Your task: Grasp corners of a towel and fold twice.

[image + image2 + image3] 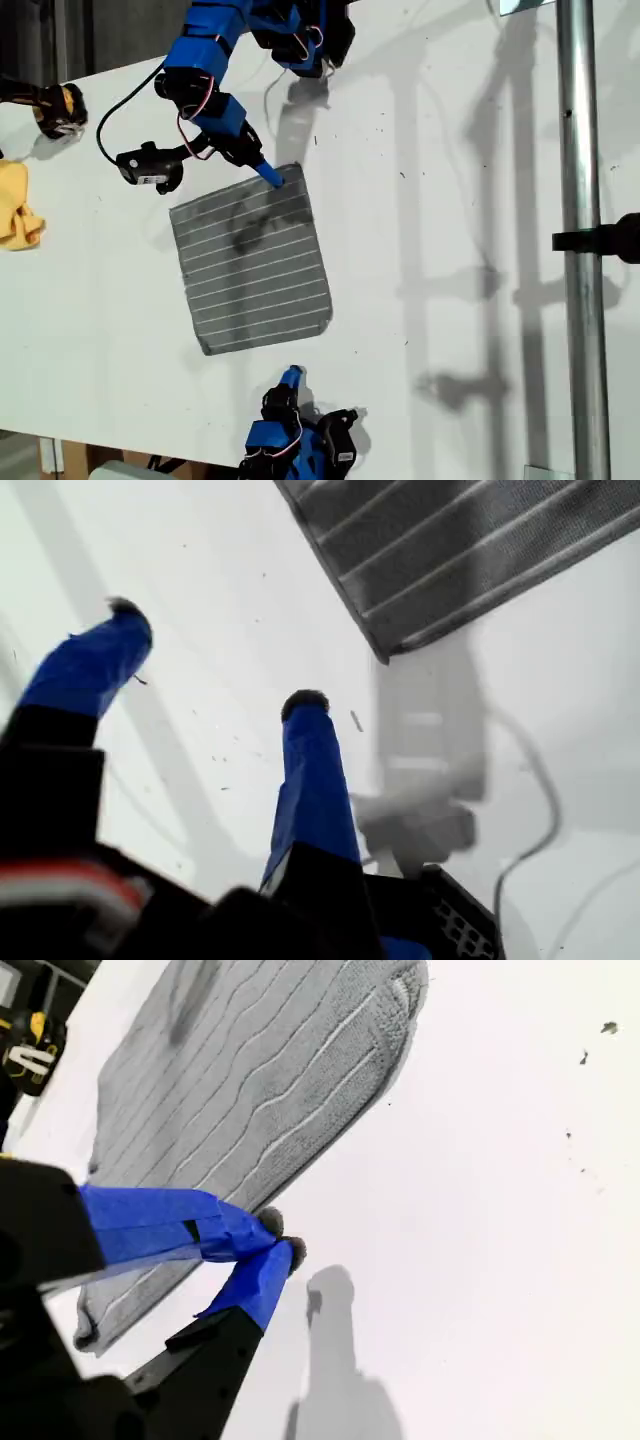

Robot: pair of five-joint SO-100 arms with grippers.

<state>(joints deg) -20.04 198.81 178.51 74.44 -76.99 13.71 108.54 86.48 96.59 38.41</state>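
- Starting with the exterior view: the towel (255,260) lies flat and unfolded on the white table (450,200), a little left of centre and slightly skewed. The yellow cloth (15,210) sits well apart at the left edge.
- My second gripper (272,180) reaches down from the top of this view, its tip on the towel's upper right corner (297,168). My first gripper (292,376) sits at the bottom edge, near the towel's lower hem but not touching it.
- First wrist view: my first gripper (215,655) is released, with its jaws spread wide over bare table. The nearest towel corner (385,658) lies ahead and to one side, outside the jaws.
- I judge this arm needs to advance and swing towards that corner. One finger should slide under the hem before I close it.
- Second wrist view: my second gripper (278,1240) is clenched, its fingertips (270,1222) meeting right at the towel (250,1070) hem. I cannot tell whether cloth is actually caught between them.
- Before lifting, I would test that pinch with a small rise. If the hem stays flat, I would reopen, press lower and close again.
- Both corners should be gripped before either arm travels. I would then lift them together and level, so the fold lands square along the stripes.
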